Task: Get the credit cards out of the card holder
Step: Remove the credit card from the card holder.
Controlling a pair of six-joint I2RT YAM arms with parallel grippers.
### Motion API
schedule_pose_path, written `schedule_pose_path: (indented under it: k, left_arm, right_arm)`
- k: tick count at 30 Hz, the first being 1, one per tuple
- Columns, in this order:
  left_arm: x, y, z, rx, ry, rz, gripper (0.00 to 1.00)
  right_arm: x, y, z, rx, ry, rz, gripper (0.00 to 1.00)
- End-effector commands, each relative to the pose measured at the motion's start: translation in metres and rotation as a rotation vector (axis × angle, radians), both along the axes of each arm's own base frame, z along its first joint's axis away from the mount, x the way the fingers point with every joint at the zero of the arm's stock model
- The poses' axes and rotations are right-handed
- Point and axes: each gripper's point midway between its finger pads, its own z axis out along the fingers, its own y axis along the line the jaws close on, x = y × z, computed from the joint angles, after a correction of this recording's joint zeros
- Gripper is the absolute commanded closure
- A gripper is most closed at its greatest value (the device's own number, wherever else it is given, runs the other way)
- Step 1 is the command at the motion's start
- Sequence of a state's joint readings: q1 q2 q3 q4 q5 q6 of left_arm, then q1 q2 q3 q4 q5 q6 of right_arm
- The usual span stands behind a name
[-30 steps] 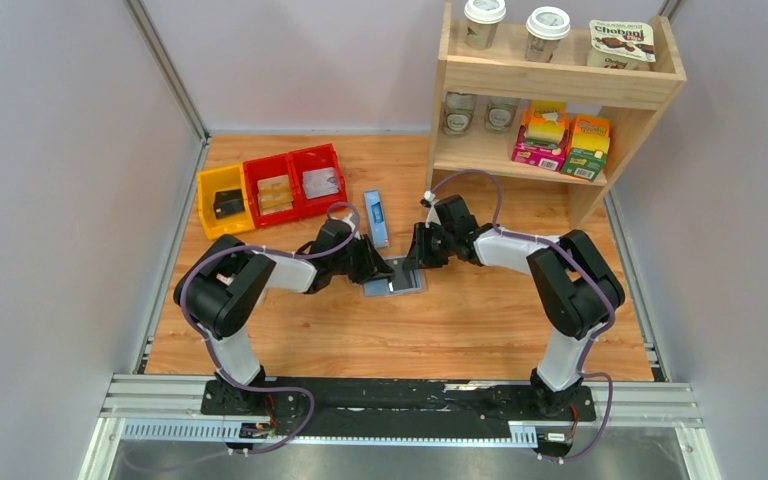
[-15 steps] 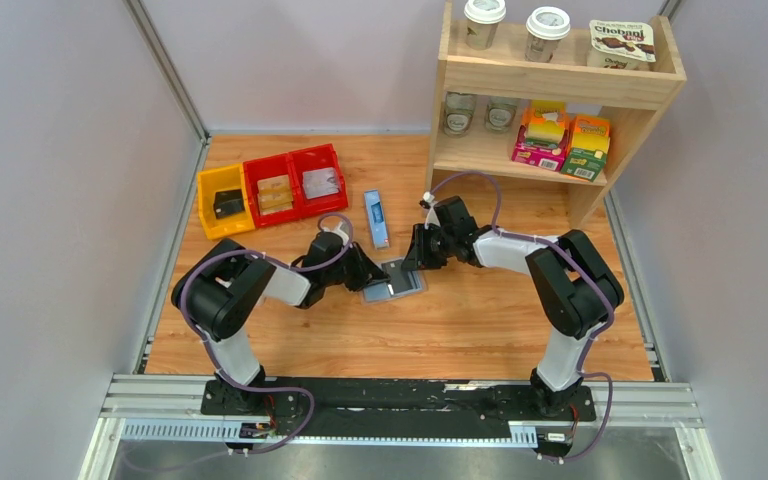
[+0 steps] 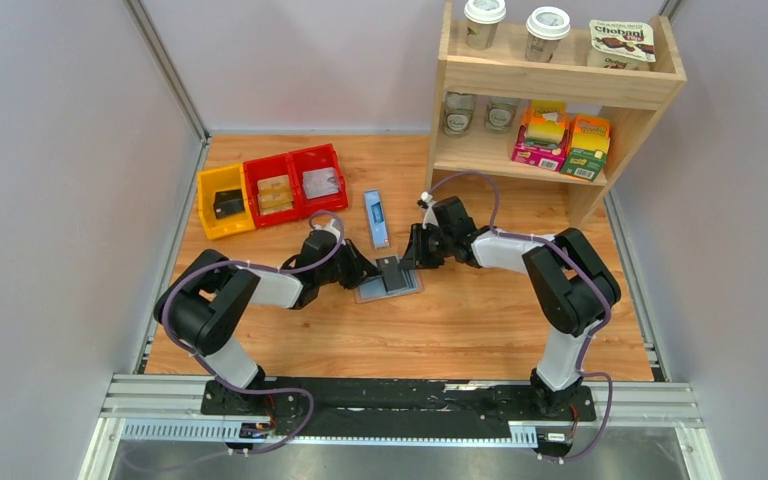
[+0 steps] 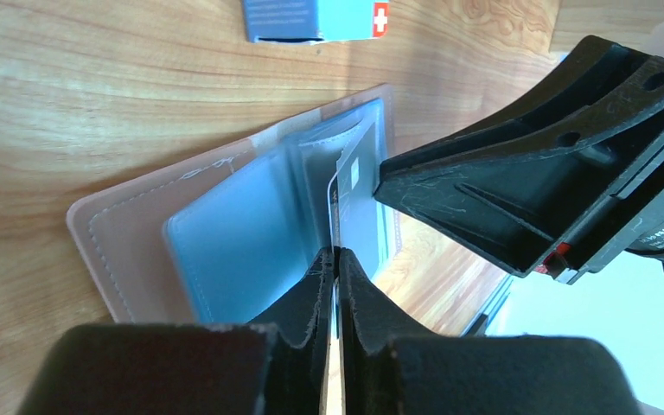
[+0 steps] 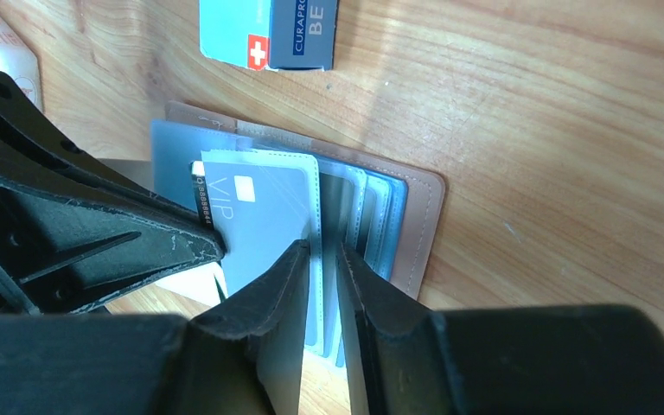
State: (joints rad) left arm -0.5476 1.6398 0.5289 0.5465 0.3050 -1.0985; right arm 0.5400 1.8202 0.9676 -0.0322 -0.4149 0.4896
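The left gripper (image 4: pixel 335 258), pinched shut on a dark credit card (image 4: pixel 361 220), has drawn back toward 8 o'clock, the card still in the open card holder (image 4: pixel 138 233), which the right gripper (image 5: pixel 322 251) straddles at a pocket, part open, mid-way across the table (image 3: pixel 480 320).

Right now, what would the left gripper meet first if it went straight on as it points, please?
Probably a finger of the right gripper, just beyond the credit card the left gripper pinches; depth is unclear.
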Motion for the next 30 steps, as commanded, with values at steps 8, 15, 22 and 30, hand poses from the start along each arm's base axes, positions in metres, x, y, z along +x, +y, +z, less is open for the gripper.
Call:
schedule_pose_path:
  k: [8, 15, 22, 30]
  left_arm:
    - [-0.007, 0.015, -0.011, 0.065, 0.066, -0.008, 0.91]
    - [-0.008, 0.013, -0.011, 0.1, 0.062, -0.063, 0.91]
    - [-0.002, 0.0, 0.0, 0.053, 0.011, -0.108, 0.91]
    - [-0.003, -0.004, -0.005, 0.053, 0.032, -0.131, 0.91]
  right_arm:
    - [-0.015, -0.018, -0.039, -0.122, 0.071, -0.005, 0.76]
    - [-0.012, -0.008, -0.014, -0.06, 0.033, 0.021, 0.74]
    - [-0.002, 0.01, 0.038, 0.058, -0.047, 0.04, 0.69]
    - [-0.009, 0.018, 0.036, 0.119, -0.012, 0.067, 0.79]
